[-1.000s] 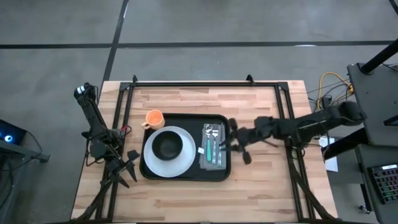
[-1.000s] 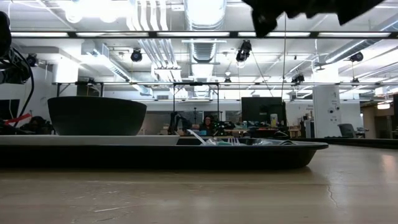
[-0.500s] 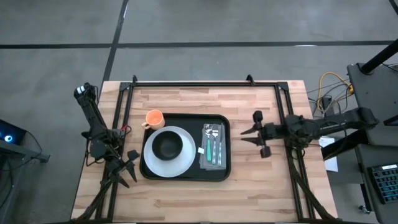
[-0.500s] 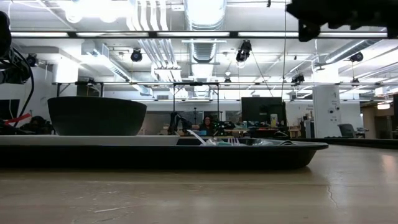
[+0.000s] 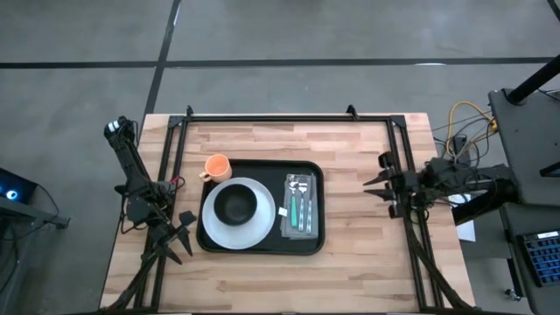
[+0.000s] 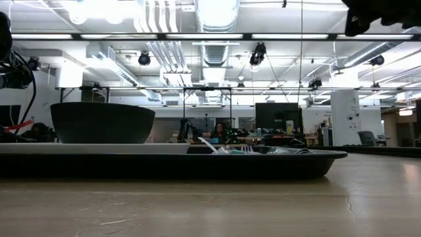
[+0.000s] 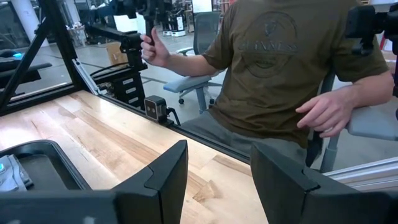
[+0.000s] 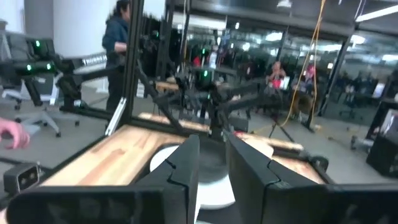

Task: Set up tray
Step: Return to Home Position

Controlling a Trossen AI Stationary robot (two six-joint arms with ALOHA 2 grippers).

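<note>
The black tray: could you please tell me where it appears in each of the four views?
High view: tray at the table's centre.
Low view: tray as a dark band from the picture's left edge to past its middle.
Left wrist view: one corner of the tray, at the picture's lower left.
Right wrist view: tray partly visible behind the fingers, at the lower middle.
Shared landmark: the white plate on it.

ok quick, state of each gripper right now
Left gripper: open, holding nothing, just left of the large black rectangular tray.
Right gripper: open, holding nothing, near the right edge of the light wooden table.
</note>
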